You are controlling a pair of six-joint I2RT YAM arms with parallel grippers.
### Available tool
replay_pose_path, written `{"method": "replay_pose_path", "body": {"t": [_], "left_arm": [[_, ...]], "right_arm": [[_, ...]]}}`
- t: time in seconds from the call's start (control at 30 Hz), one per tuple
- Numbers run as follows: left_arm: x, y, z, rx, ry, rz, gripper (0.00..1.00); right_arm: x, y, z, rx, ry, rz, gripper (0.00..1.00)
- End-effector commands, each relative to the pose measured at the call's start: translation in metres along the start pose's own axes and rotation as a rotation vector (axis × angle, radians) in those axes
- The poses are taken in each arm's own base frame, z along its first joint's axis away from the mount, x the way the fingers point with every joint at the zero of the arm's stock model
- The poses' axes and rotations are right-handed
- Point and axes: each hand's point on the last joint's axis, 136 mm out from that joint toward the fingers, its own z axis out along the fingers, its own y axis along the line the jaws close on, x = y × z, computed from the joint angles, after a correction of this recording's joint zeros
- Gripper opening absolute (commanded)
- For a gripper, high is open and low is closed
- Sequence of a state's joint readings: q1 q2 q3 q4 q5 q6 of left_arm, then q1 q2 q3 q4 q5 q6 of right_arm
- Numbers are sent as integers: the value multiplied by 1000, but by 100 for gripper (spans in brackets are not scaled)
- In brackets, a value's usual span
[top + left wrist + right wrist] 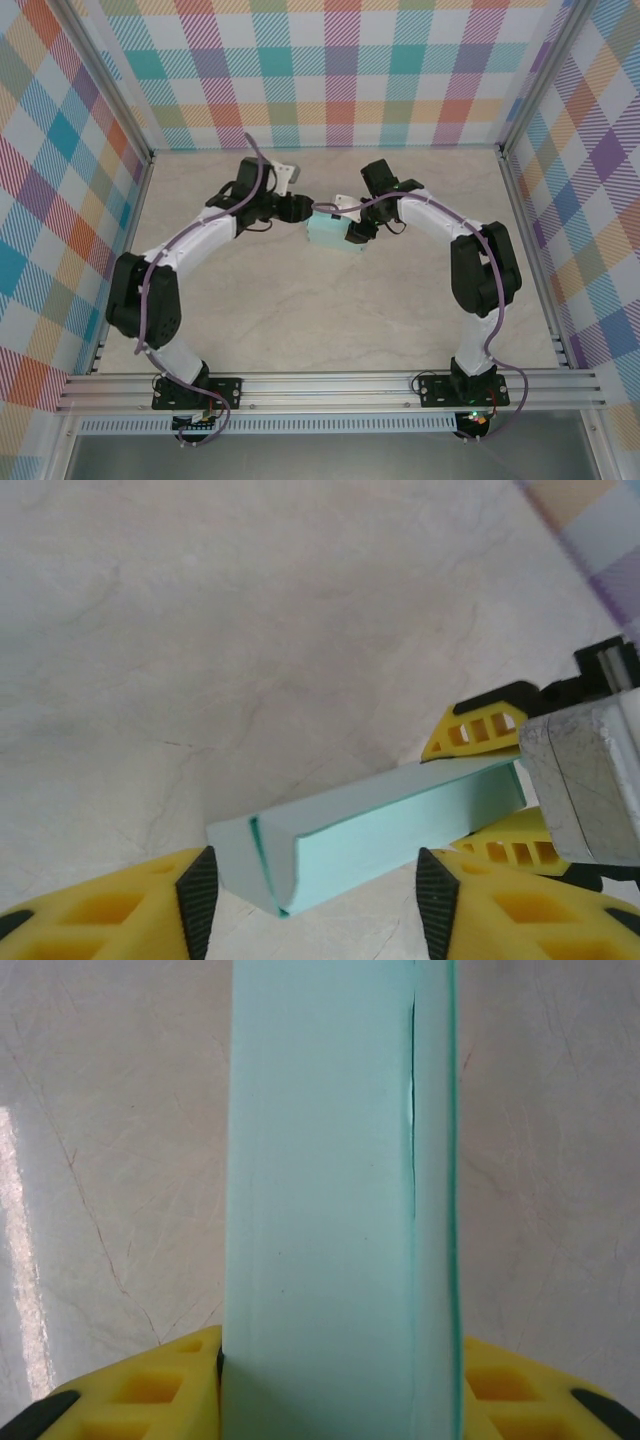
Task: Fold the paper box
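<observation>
Nearer the far edge of the table point(300, 320), midway between its sides, the right gripper point(340, 1370) clamps one end of the paper box point(328, 233). The left gripper point(317, 905) stands spread around the other end, clear of it. The pale mint card looks nearly formed, with one seam gaping. The finishing tuck likely calls for a gentle, square press.

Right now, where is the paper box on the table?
In the top view the paper box is near the middle of the table, slightly toward the far side. The right claw grips its right end and the open left claw straddles its left end.
</observation>
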State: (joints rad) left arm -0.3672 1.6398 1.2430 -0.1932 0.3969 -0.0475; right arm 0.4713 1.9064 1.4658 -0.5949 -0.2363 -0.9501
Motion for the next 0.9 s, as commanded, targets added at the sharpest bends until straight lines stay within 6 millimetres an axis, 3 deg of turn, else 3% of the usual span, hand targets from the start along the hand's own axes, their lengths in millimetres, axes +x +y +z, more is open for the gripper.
{"method": "replay_pose_path", "body": {"t": [0.0,0.1,0.17,0.33,0.43,0.57,0.7,0.87], "left_arm": [[-20,-21,-31,144,-136,176,60],[7,-41,-43,281,-164,463,60],[25,-44,-40,323,-233,591,67],[62,-51,-21,499,-99,646,77],[75,-50,-14,527,-122,701,73],[77,-41,-2,478,-145,712,72],[88,-45,1,507,-129,777,70],[128,-61,5,575,-17,923,66]], "right_arm": [[40,56,22,-208,89,-72,30],[34,70,17,-258,31,-132,30],[29,74,14,-275,-4,-147,30],[23,77,11,-312,-28,-178,30],[22,78,9,-323,-33,-199,30],[19,83,7,-355,-45,-193,30],[18,84,7,-363,-51,-178,30],[21,84,8,-369,-35,-162,30]]}}
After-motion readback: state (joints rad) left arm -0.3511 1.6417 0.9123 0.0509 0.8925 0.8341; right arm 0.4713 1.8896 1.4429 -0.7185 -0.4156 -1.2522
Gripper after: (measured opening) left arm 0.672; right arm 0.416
